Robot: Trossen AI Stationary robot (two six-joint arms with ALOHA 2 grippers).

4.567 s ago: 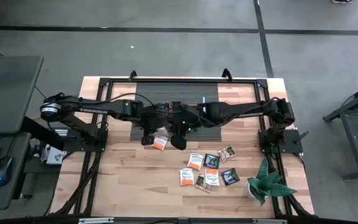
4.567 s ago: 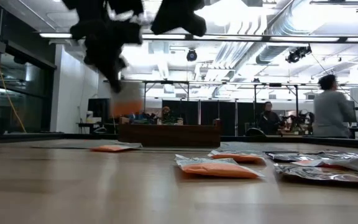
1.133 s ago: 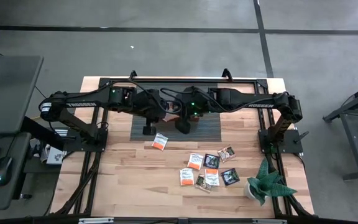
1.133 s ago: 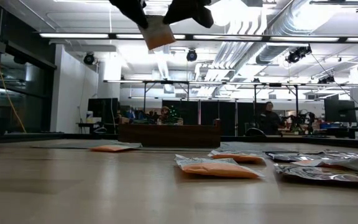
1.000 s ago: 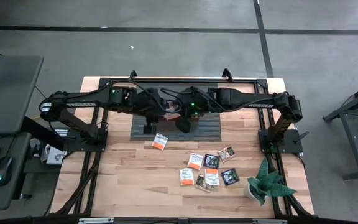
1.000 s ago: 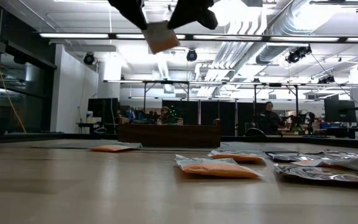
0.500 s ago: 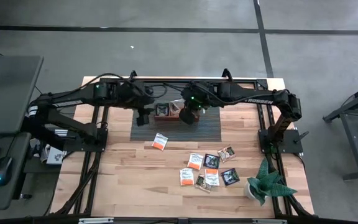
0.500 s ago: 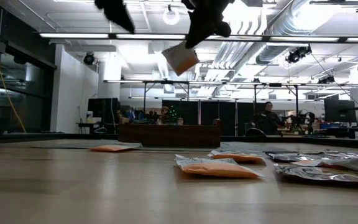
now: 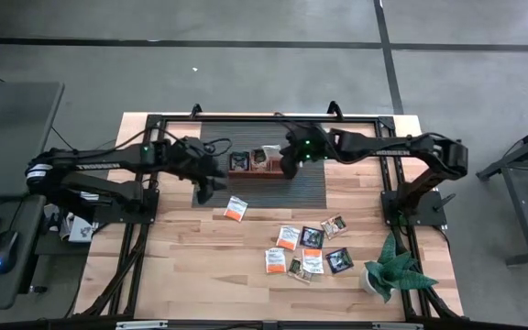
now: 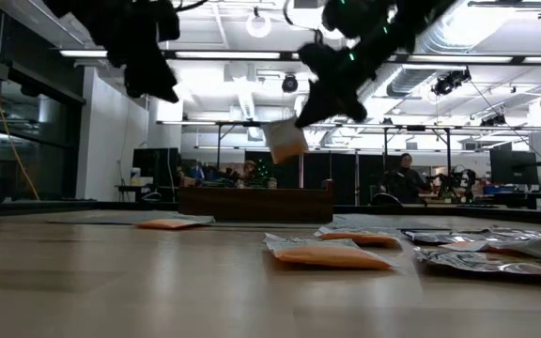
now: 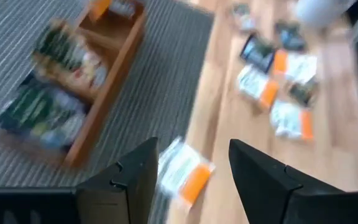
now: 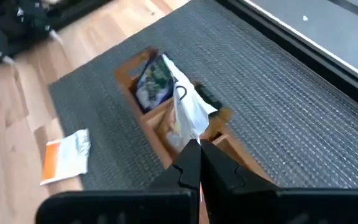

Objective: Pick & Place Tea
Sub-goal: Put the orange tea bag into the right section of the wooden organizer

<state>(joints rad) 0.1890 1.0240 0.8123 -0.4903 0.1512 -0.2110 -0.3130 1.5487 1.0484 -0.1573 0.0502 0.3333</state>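
The wooden tray [image 9: 257, 163] sits on the dark ribbed mat [image 9: 312, 188] at the far middle of the table [image 9: 181, 266] and serves as reference.

Right gripper [image 12: 199, 144]: directly above the tray's right-hand end, fingers pressed together on a pale tea sachet [image 12: 188, 112] that hangs over the compartments. In the low view the same sachet [image 10: 286, 143] is held clear above the tray [image 10: 256, 202].

Left gripper [image 11: 188, 163]: just beside the tray's left end, over the mat edge, fingers spread with nothing between them.

Tray contents: dark green sachets [image 11: 51, 111] in the compartments; the end compartment appears to be empty, though the view is blurred.

One orange-and-white sachet [image 9: 236, 209] lies alone on the table, near the tray on its front side. A cluster of loose sachets [image 9: 308, 249], orange-and-white and black, lies farther off to the tray's front right, beside a potted plant [image 9: 394, 269].

No printing on any sachet is legible.
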